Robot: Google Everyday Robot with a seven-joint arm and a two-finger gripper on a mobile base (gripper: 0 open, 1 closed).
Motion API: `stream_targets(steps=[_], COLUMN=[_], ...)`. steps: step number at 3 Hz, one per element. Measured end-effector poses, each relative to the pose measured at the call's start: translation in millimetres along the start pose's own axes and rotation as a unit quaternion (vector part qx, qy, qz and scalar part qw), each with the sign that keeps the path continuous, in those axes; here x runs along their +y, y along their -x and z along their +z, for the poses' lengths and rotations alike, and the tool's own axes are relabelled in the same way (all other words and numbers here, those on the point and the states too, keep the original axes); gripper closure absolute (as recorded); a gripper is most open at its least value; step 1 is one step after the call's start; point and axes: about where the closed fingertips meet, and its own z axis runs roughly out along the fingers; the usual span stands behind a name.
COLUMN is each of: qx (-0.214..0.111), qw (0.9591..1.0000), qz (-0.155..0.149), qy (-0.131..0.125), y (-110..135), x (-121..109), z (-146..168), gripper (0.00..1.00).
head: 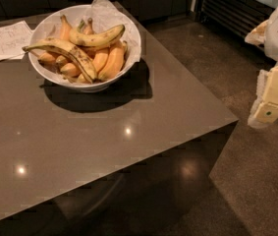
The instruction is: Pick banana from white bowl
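The gripper [271, 102] hangs at the right edge of the camera view, off the table [128, 136] and over the dark floor [256, 181]. It is spread wide. It holds nothing and touches nothing.

The white bowl [134, 38] stands on the table well apart from the gripper, far to its left in the view and farther back. The right edge of the table lies between the gripper and the bowl.

The banana [97, 37] lies inside the bowl, on top of the pile, on the side of the pile nearer the gripper. A longer spotted banana [62, 49] lies across the pile on the side away from the gripper. Orange-toned bananas [110, 62] lie beneath both. A sheet of paper [3, 41] rests on the table beyond the bowl, farthest from the gripper.
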Motion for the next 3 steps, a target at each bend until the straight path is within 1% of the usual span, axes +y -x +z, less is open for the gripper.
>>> stream_targets(steps=[1,2,3], qx=[-0.006,0.001,0.014], qw=[1.0000,0.9997,0.9980], qz=[-0.004,-0.023,-0.061], qy=[-0.002,0.003,-0.001], y=[13.8,40.1,77.8], x=[-5.8,-17.4,-26.9], z=[-5.0,-7.4,-8.6], gripper=[0.00,0.00,0.00])
